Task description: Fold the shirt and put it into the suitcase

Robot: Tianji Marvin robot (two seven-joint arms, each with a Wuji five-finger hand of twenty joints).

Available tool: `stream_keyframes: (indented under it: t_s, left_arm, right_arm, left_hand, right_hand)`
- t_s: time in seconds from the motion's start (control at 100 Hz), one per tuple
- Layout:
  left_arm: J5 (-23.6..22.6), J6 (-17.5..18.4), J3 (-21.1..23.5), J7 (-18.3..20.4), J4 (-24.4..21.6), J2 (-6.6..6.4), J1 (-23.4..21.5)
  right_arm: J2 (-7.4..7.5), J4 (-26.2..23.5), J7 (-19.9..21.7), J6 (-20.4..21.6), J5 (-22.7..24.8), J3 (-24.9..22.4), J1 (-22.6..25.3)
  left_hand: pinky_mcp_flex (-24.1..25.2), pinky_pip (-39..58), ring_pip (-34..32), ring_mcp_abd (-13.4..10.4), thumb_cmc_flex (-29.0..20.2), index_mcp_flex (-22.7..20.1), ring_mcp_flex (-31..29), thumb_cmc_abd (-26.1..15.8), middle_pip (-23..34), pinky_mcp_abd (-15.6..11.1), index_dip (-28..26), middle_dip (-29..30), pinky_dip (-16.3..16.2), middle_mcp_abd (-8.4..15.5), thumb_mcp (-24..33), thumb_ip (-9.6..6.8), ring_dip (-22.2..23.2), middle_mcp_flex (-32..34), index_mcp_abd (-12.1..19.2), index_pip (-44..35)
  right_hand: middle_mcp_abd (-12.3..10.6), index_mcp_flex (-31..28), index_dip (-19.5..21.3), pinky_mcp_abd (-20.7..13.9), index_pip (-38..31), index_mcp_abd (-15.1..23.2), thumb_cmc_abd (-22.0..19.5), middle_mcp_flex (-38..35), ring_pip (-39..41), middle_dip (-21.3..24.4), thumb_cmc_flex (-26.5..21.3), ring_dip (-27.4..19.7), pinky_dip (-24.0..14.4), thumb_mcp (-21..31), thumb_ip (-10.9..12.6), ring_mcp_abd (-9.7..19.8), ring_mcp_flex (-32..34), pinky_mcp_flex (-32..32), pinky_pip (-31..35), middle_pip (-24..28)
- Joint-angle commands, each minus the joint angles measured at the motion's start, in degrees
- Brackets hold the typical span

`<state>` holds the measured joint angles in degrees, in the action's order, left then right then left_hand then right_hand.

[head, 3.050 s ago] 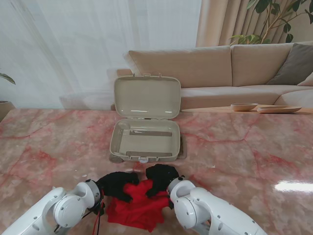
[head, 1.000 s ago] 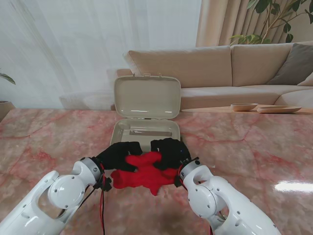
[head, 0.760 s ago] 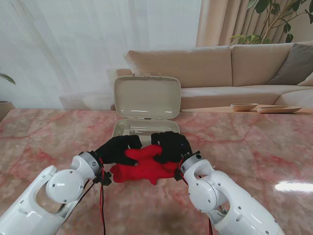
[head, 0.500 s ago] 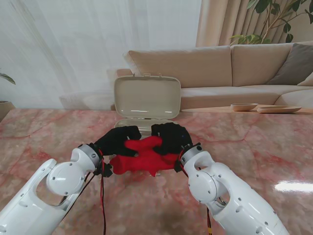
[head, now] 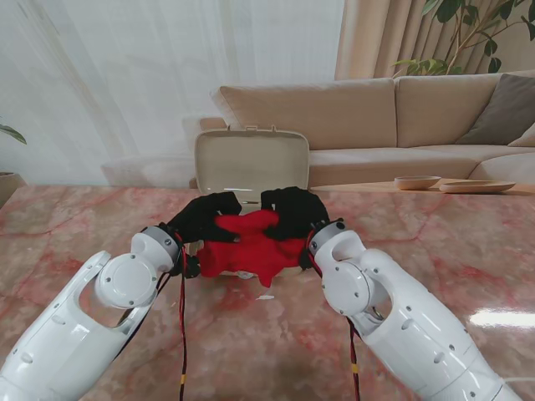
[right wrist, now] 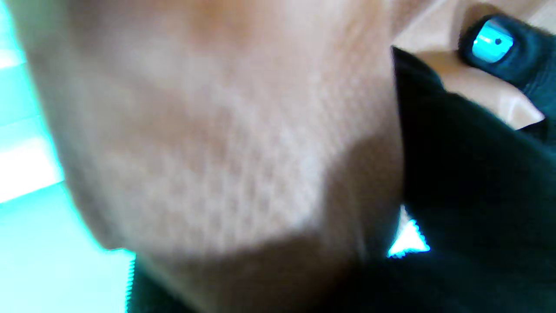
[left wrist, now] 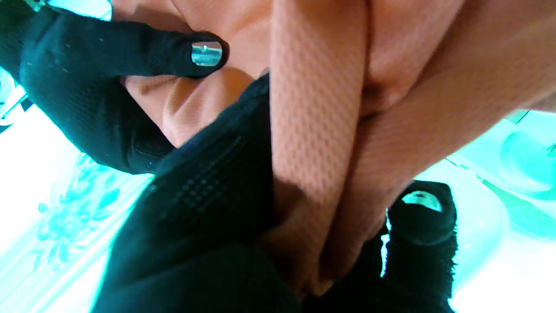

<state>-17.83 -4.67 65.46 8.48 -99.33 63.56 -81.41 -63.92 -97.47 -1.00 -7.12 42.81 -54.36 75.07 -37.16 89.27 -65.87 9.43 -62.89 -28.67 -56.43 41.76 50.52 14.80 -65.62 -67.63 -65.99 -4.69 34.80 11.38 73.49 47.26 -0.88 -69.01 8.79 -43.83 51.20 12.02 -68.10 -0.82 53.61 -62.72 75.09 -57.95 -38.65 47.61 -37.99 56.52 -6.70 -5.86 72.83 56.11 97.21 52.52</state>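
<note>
Step in hand, by judgement: packing; bundled shirt carried over toward suitcase. Left hand [head: 203, 225] clamped on left side of red shirt [head: 242, 251], cloth pinched between fingers [left wrist: 204, 52] in wrist view. Shirt raised off marble table [head: 84, 225], in front of open beige suitcase [head: 251, 163]. Right hand [head: 292, 219] clamped on right side. Next: move farther from me, lower into tray, release both hands. Suitcase tray hidden behind bundle; right wrist view blurred; neatness of fold unclear.

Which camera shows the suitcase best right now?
The stand view: the suitcase shows its raised lid, though the red shirt hides its tray. In the left wrist view pale shapes beyond the cloth cannot be identified. The right wrist view shows blurred cloth and black fingers.
</note>
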Motion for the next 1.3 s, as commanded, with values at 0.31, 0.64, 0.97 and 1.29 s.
stream_keyframes:
  t_s: [0.31, 0.64, 0.97, 1.29]
  left_arm:
    - [0.6, -1.4, -3.2, -3.5, 6.8, 1.64, 4.2]
    - [-0.5, -2.4, -4.6, -5.4, 10.4, 2.21, 6.1]
    - [-0.4, -3.8, -6.2, -7.4, 14.1, 3.1, 9.0]
    - [0.5, -4.6, -8.5, -7.4, 18.4, 3.68, 12.5]
  right_arm:
    - [-1.28, 8.7, 1.5, -0.3, -5.3, 4.5, -8.5]
    - [-2.48, 14.1, 0.8, -0.6, -7.6, 8.5, -13.7]
    - [-3.48, 17.3, -0.2, -1.7, -8.6, 11.0, -16.8]
    - [-4.24, 21.2, 0.3, -1.9, -10.6, 13.4, -19.6]
  left_hand:
    - [-0.6, 3.5, -1.3, -0.5, -5.7, -0.9, -1.3, -3.7, 1.5, 0.8, -1.0, -1.4, -0.9, 1.8, 3.6, -2.96, 0.2, 1.2, 0.7, -2.1]
    - [0.0, 2.8, -0.9, -0.4, -5.8, -0.6, -0.9, -4.1, 1.0, 1.2, -0.9, -1.3, -1.1, 1.9, 2.7, -2.65, 0.4, 0.9, 0.7, -1.9]
    - [0.8, 2.2, -0.4, -0.3, -6.2, -0.3, -0.5, -4.6, 0.8, 1.5, -0.6, -1.2, -1.4, 1.7, 1.5, -2.67, 0.4, 0.7, 0.6, -1.8]
    - [1.8, 1.3, 0.3, -0.1, -6.3, 0.2, 0.1, -5.2, 0.3, 1.7, 0.1, -1.0, -1.6, 1.8, 0.0, -2.74, 0.4, 0.3, 0.7, -1.5]
  right_hand:
    - [-1.5, -0.7, 2.0, 0.9, -2.9, 3.8, -3.1, 0.0, 0.4, -2.2, -6.1, 1.7, 0.1, 7.3, 7.4, 0.8, 1.0, -4.1, -0.8, 3.8]
    - [-1.7, -0.2, 1.9, -5.6, -3.0, 4.2, -3.9, 0.6, 0.1, -2.4, -6.1, 2.0, -3.6, 6.7, 6.9, 0.6, 0.2, 0.4, 5.5, 3.7]
    - [-1.9, 0.4, 1.8, -8.4, -3.1, 4.5, -5.1, 1.3, -0.2, -2.2, -6.3, 2.1, -2.9, 5.5, 6.7, 0.5, -0.6, -2.1, 11.4, 3.7]
    - [-2.0, 0.8, 1.6, -8.3, -3.1, 4.9, -5.9, 1.8, -0.6, -2.1, -6.3, 2.0, -2.6, 4.7, 6.1, 0.5, -1.2, -2.6, 11.1, 3.6]
